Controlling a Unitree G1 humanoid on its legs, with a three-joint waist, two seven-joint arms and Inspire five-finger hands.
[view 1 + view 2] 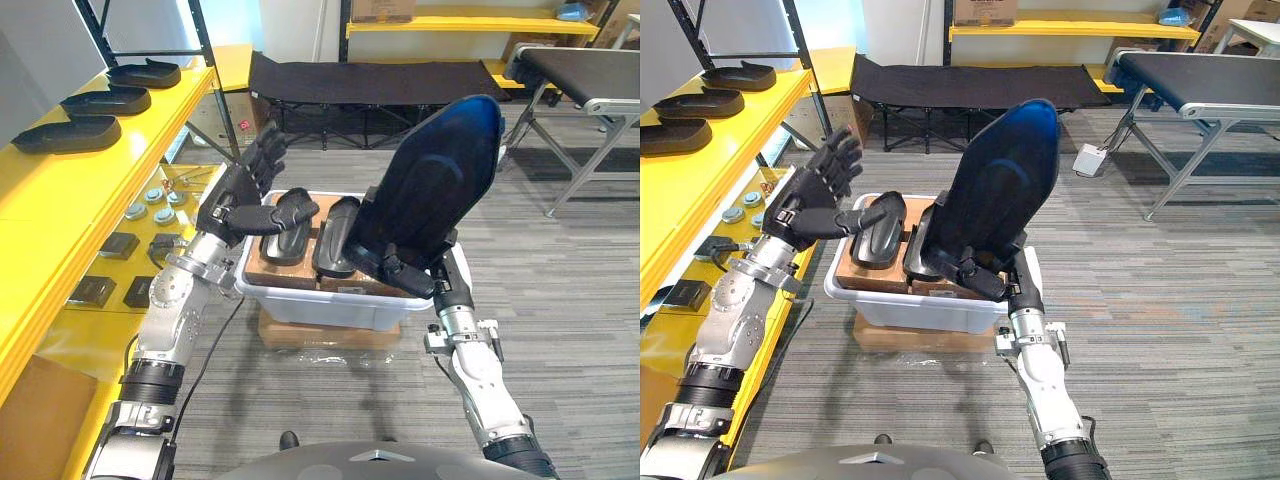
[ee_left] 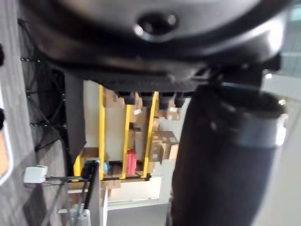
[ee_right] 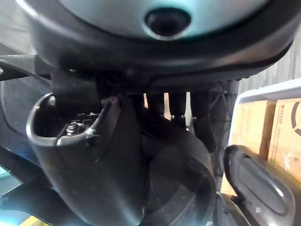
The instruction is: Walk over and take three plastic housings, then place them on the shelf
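Note:
My right hand [image 1: 400,272] is shut on the lower end of a large dark plastic housing [image 1: 430,180], which it holds upright above the white bin [image 1: 330,300]. In the right wrist view the thumb [image 3: 94,160] and the fingers curl round that housing [image 3: 178,188]. Two more dark housings [image 1: 285,225] [image 1: 335,235] lie in the bin on cardboard boxes. My left hand [image 1: 240,190] hovers open over the bin's left edge, fingers spread, holding nothing. To the left runs the yellow shelf [image 1: 60,190], whose top level carries three housings [image 1: 66,134] [image 1: 105,100] [image 1: 145,72] in a row.
The bin rests on a flat cardboard box [image 1: 310,335] on grey carpet. Small parts and dark pads [image 1: 150,205] lie on the shelf's lower level. A black cot [image 1: 370,80] stands behind the bin, and a conveyor table [image 1: 590,70] at the far right.

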